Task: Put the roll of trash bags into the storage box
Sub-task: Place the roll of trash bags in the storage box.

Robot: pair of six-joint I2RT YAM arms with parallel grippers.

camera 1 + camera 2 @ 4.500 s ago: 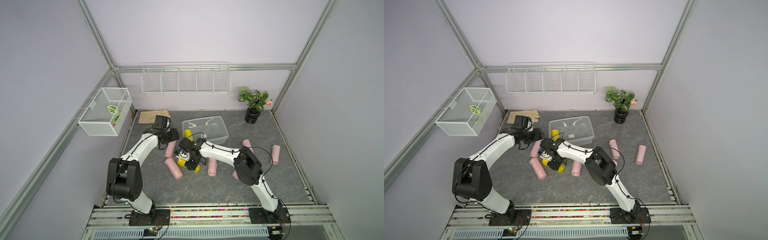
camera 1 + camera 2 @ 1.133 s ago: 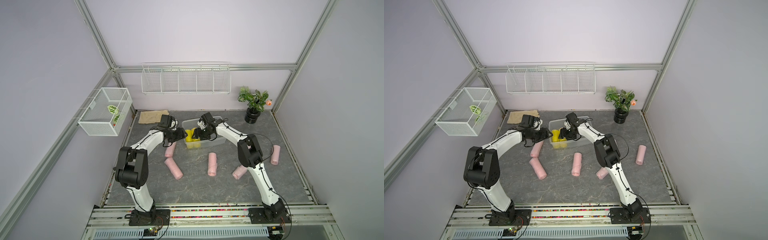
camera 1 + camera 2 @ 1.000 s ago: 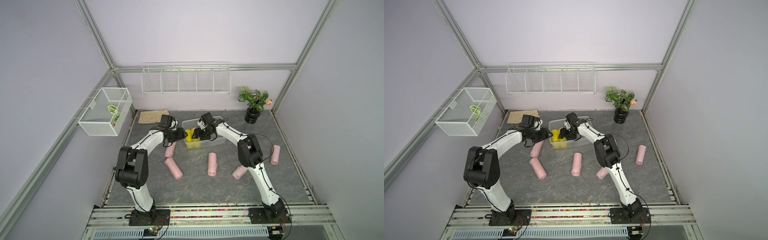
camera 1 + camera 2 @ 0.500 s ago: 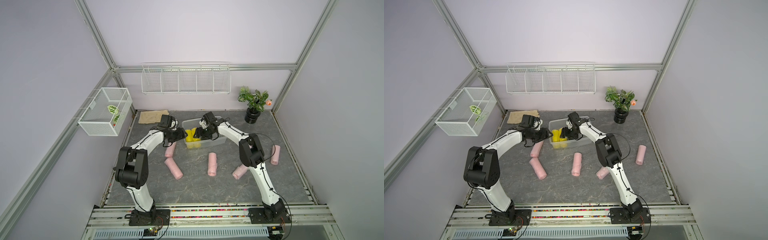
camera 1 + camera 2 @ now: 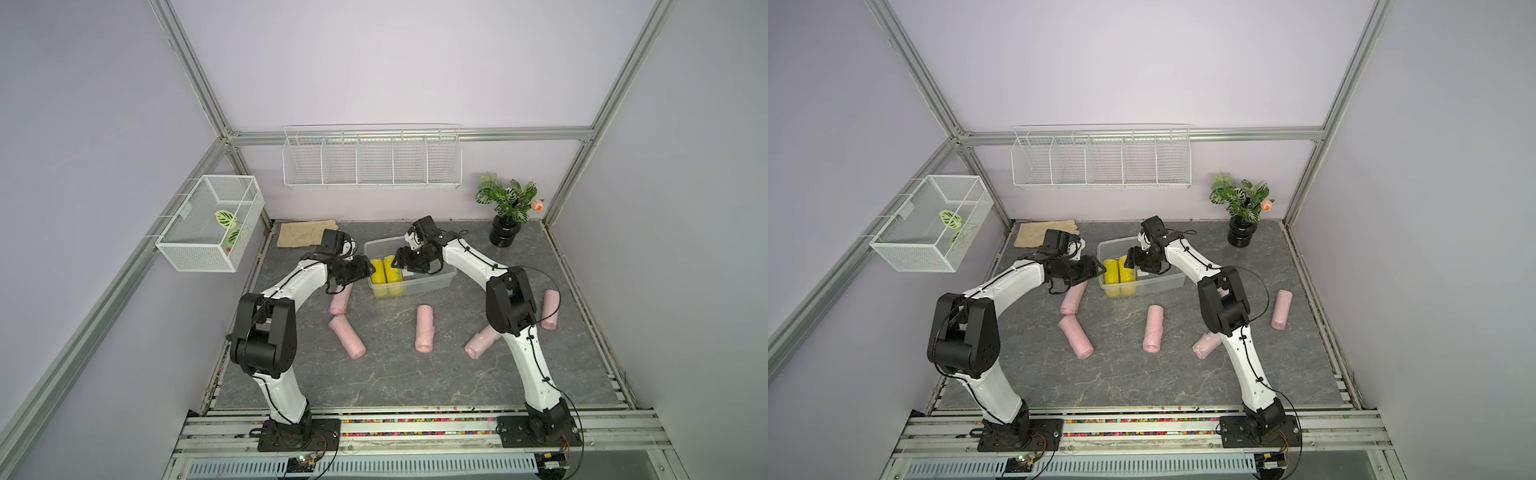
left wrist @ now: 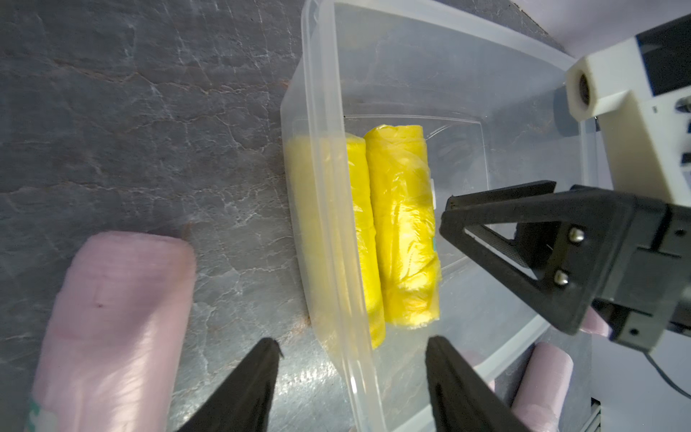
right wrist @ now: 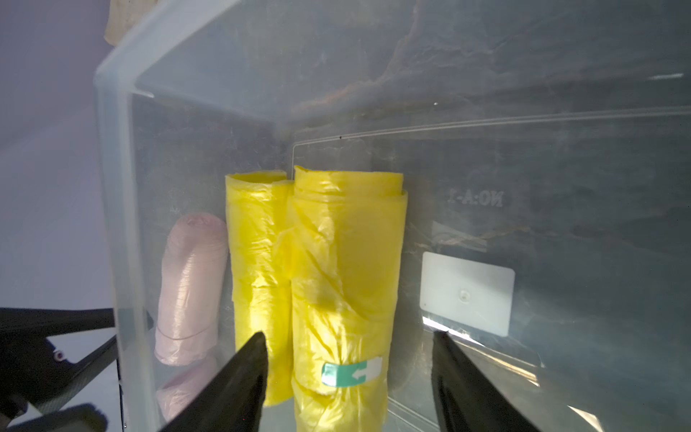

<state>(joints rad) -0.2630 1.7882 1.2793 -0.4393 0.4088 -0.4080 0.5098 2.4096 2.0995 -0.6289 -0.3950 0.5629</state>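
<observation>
Yellow rolls (image 5: pixel 386 272) inside storage box (image 5: pixel 438 283) (right gripper (image 7: pixel 347 336) above, seemingly empty)

Embossed mark (image 7: pixel 476 198) "NO:A-1", seen reversed, on the floor of the storage box (image 7: pixel 112 187), beyond the right gripper (image 7: pixel 348 333). Teal-and-white sticker (image 7: pixel 351 374) bearing a white arrow, on the yellow roll (image 7: pixel 344 262), between its jaws. The white label (image 7: pixel 467 293) beside them is blank.

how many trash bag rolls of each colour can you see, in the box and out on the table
yellow rolls: 2, both in the storage box
pink rolls: 6 in view, all on the table outside the box
total: 8
</observation>
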